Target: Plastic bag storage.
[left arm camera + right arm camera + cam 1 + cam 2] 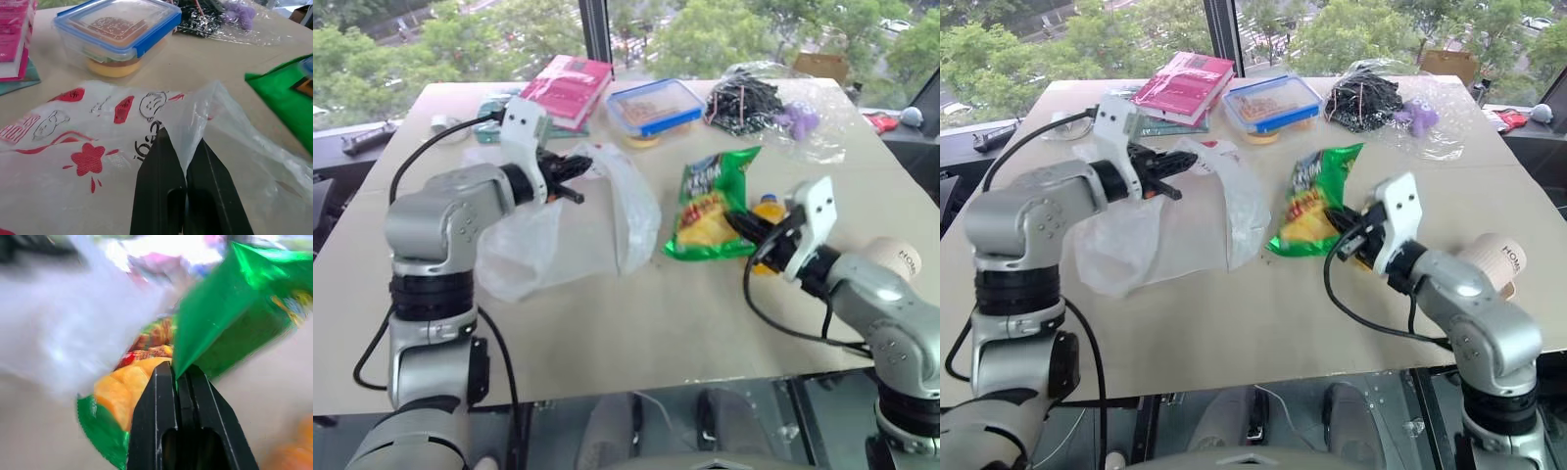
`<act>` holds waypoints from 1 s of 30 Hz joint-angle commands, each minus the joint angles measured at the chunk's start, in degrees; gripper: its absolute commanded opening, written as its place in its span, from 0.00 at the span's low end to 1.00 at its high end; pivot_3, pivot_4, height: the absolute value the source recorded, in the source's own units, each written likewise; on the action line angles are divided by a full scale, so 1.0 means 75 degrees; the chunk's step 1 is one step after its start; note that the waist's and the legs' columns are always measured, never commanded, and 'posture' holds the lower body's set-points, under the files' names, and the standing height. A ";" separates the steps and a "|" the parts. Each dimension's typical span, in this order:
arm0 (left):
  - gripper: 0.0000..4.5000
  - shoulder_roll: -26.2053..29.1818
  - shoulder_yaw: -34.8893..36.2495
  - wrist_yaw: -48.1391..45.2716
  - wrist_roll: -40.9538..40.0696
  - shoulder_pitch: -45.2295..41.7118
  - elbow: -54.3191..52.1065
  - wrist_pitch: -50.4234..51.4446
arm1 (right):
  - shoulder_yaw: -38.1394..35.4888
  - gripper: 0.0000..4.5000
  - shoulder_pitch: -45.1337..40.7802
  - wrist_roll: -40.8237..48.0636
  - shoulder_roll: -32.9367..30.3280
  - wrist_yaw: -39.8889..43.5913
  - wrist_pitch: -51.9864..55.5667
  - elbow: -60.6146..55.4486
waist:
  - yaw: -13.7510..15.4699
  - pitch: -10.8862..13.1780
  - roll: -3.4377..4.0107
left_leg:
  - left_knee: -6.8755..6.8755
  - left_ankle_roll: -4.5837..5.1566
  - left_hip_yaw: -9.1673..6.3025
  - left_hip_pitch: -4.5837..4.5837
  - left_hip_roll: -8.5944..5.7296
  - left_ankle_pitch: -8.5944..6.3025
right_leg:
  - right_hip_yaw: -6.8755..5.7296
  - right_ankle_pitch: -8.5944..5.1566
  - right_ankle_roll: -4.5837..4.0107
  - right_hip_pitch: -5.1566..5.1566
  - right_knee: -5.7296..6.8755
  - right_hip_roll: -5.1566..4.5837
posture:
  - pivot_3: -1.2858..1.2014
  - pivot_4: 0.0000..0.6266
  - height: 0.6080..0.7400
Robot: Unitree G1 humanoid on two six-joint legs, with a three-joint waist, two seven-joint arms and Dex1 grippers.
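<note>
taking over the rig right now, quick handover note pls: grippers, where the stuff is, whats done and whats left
Left gripper: shut on an edge of the thin translucent white plastic bag with red prints, holding it lifted off the tan table; the rest of the bag lies crumpled on the table.
Right gripper: shut on the edge of the shiny green snack packet, beside an orange-yellow thing.
At the far edge: pink book, blue-lidded clear container, clear bag of black bits with a purple thing.
Done: both things gripped.
Left: nothing is inside the white bag yet; the packet probably goes in next.
</note>
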 commanded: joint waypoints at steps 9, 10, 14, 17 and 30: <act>0.00 0.0118 -0.0206 -0.1005 -0.0022 -0.0995 0.0923 -0.0728 | 0.0601 0.01 -0.1297 0.3399 -0.1159 0.0251 0.0628 0.1179 | -0.0063 0.0007 -0.0005 | -0.0009 0.0017 0.0017 0.0001 0.0001 -0.0010 | 0.0023 -0.0001 -0.0002 -0.0008 -0.0007 0.0007 | 0.52 0.24 1.00; 0.00 0.0202 -0.0150 -0.1159 -0.0113 -0.0995 0.0874 -0.0683 | 0.0888 0.01 -0.1372 0.3100 -0.1142 0.0448 0.0632 0.1381 | -0.0071 0.0007 -0.0005 | -0.0009 0.0018 0.0018 0.0002 0.0002 -0.0010 | 0.0023 -0.0001 -0.0002 -0.0008 -0.0006 0.0008 | 0.52 0.24 1.00; 0.00 0.0470 -0.0027 -0.1508 -0.0253 -0.0938 0.0828 -0.0639 | 0.1657 0.01 -0.1582 0.2313 -0.1073 0.1126 0.0483 0.1946 | -0.0076 0.0008 -0.0006 | -0.0008 0.0025 0.0026 -0.0008 0.0002 -0.0014 | 0.0035 0.0000 -0.0001 -0.0025 -0.0003 0.0009 | 0.52 0.24 1.00; 0.00 0.0849 0.0050 -0.1847 -0.0361 -0.0702 0.0763 -0.0564 | 0.2381 0.01 -0.1743 0.1497 -0.1163 0.1840 0.0382 0.2246 | -0.0091 0.0008 -0.0006 | -0.0008 0.0014 0.0032 -0.0014 0.0002 -0.0008 | 0.0041 0.0000 -0.0001 -0.0033 -0.0004 0.0009 | 0.52 0.24 1.00; 0.00 0.0942 0.0364 -0.1754 -0.0590 -0.0498 0.0810 -0.0459 | 0.2993 0.01 -0.2127 0.1374 -0.0179 0.2458 0.0748 0.2721 | -0.0068 0.0018 -0.0022 | -0.0005 0.0004 0.0032 -0.0014 0.0004 -0.0002 | 0.0041 0.0000 0.0000 -0.0034 0.0000 0.0009 | 0.52 0.24 1.00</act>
